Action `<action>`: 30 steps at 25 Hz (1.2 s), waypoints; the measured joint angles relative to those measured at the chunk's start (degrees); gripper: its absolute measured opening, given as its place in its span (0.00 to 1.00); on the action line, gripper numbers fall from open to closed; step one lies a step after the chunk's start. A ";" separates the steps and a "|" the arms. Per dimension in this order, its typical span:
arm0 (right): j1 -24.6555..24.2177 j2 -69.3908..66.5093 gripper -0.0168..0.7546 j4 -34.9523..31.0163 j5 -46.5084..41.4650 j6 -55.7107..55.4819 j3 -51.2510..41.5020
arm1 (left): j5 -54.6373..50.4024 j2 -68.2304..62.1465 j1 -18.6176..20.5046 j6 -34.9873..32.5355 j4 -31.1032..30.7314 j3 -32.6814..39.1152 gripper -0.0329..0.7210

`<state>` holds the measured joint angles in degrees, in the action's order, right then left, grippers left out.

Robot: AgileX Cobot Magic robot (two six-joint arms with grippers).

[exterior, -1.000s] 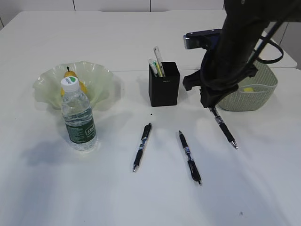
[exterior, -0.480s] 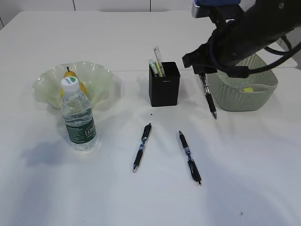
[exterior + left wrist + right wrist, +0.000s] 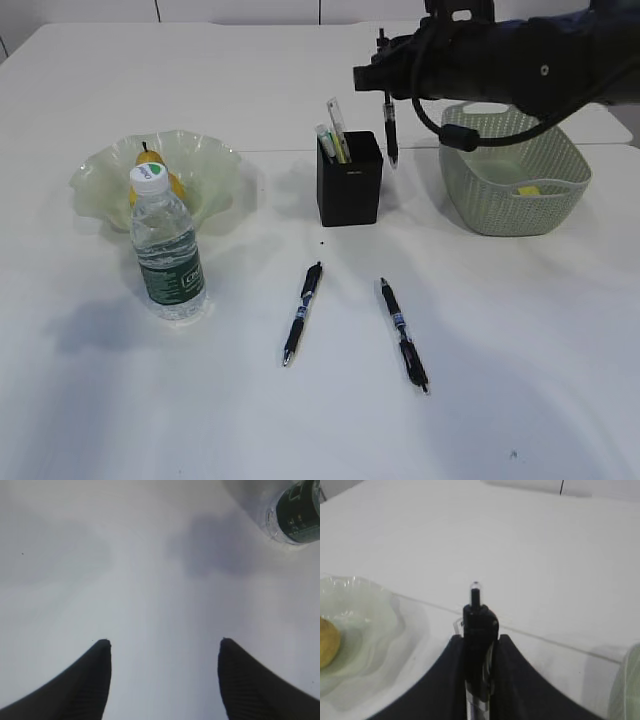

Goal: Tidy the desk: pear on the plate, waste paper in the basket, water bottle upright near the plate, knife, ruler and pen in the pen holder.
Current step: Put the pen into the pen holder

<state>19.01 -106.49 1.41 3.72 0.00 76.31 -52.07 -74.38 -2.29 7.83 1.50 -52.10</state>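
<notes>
My right gripper (image 3: 383, 72) is shut on a black pen (image 3: 390, 125), holding it upright, tip down, just above and right of the black pen holder (image 3: 349, 180). The pen also shows between the jaws in the right wrist view (image 3: 479, 630). The holder has a ruler (image 3: 337, 124) and other items in it. Two more black pens (image 3: 302, 311) (image 3: 403, 333) lie on the table in front. The pear (image 3: 152, 168) sits on the green plate (image 3: 215, 175). The water bottle (image 3: 166, 245) stands upright by the plate. My left gripper (image 3: 162, 642) is open and empty over bare table.
A green woven basket (image 3: 515, 170) stands at the right with a yellow scrap (image 3: 528, 189) inside. The bottle base shows at the top right of the left wrist view (image 3: 295, 512). The table's back edge runs behind the holder.
My right gripper lifted the pen off the table near the basket and carried it up and left to above the pen holder, turning it upright.
</notes>
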 joint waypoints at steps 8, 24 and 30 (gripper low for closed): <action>0.00 -5.86 0.19 3.32 12.72 0.00 3.51 | 0.46 0.00 0.00 0.00 0.00 0.00 0.66; 0.00 -17.77 0.19 3.69 16.55 0.00 10.19 | 1.96 0.00 0.00 0.00 0.00 0.00 0.66; 0.00 -20.59 0.19 3.79 16.68 0.00 10.24 | 1.94 0.00 0.00 0.00 0.00 0.00 0.66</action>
<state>19.01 -127.07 5.19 20.40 0.00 86.55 -50.13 -74.38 -2.29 7.83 1.50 -52.10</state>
